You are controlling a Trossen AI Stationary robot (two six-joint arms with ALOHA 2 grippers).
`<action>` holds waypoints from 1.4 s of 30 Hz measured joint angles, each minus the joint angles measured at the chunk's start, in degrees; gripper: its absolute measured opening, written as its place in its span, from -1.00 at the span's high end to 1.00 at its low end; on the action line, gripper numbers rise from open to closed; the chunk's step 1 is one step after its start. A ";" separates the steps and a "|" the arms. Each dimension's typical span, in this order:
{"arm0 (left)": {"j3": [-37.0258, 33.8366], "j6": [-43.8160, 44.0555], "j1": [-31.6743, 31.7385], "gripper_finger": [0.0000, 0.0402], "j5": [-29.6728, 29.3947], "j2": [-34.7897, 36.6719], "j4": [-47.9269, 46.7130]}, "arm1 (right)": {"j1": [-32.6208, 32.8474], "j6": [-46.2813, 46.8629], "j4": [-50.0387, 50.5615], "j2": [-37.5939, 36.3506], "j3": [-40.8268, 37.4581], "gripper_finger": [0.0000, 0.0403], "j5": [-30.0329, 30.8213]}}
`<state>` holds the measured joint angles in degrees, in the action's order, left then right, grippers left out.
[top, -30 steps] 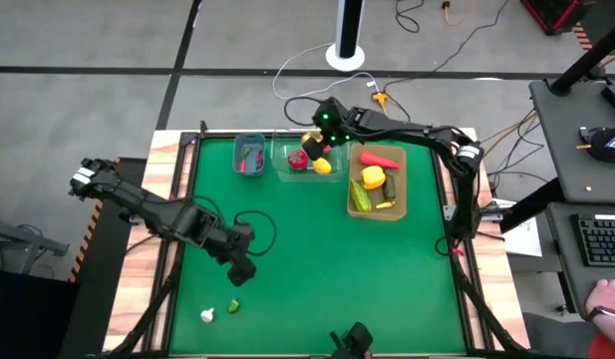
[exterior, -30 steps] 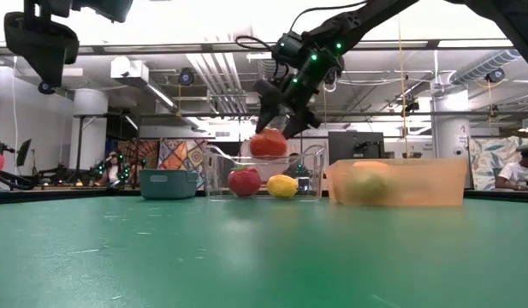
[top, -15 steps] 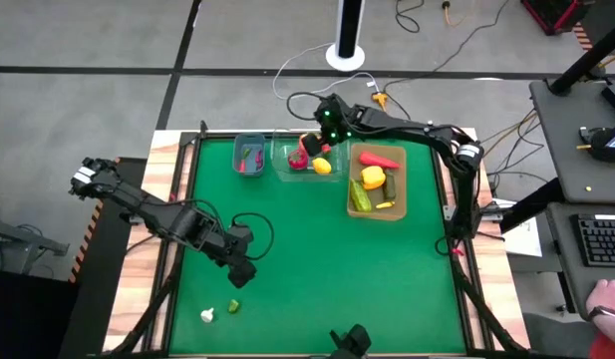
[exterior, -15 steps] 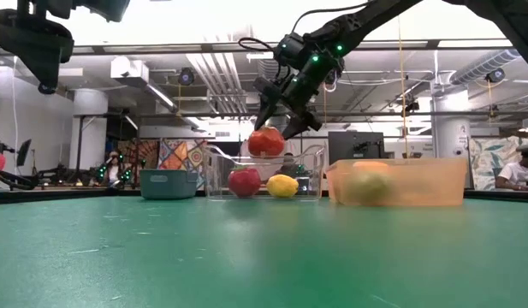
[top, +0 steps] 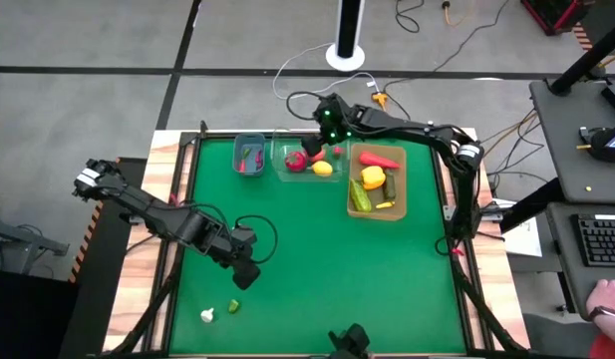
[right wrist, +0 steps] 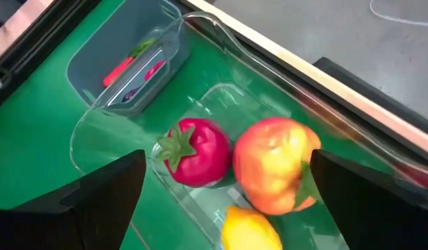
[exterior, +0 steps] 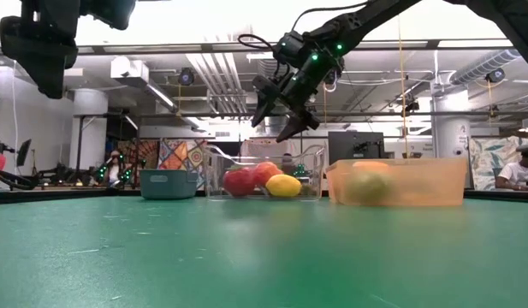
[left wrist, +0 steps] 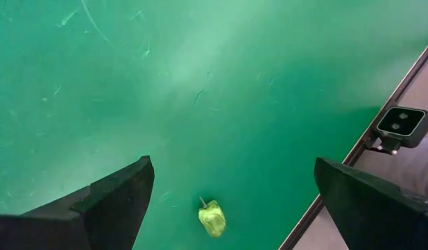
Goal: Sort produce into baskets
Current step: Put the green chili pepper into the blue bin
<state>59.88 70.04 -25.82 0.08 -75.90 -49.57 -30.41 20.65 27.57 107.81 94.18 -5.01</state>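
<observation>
Hanging above the clear tub at the far edge of the green table, the right gripper has its fingers spread and empty. Below it in the tub lie a red tomato, a red-orange fruit touching it, and a lemon (all three close together). Just beside the tub, the small blue-grey bin holds a few thin red and green pieces. On the tub's other side, the tan tray holds a red chilli, a yellow pepper and green cucumbers. The left gripper hovers over the near part of the table, fingers wide apart and holding nothing. Near it on the table lie a small green pepper and a white piece, well apart from the baskets.
</observation>
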 joint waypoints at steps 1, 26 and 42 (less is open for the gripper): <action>0.00 0.00 0.00 -0.88 0.00 -0.02 0.00 | 0.00 -0.89 -0.02 0.00 0.01 -0.98 -0.01; 1.02 23.75 -16.11 -0.77 5.10 -19.14 3.49 | 3.53 -4.83 2.29 -12.47 -0.06 -0.99 -1.05; 7.08 21.99 -16.21 -0.34 8.30 -31.82 2.18 | 5.28 -4.64 2.71 -12.09 -0.08 -0.99 -1.45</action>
<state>66.96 92.03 -42.03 8.38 -107.72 -47.39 -25.14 16.01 30.28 95.72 94.11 -6.46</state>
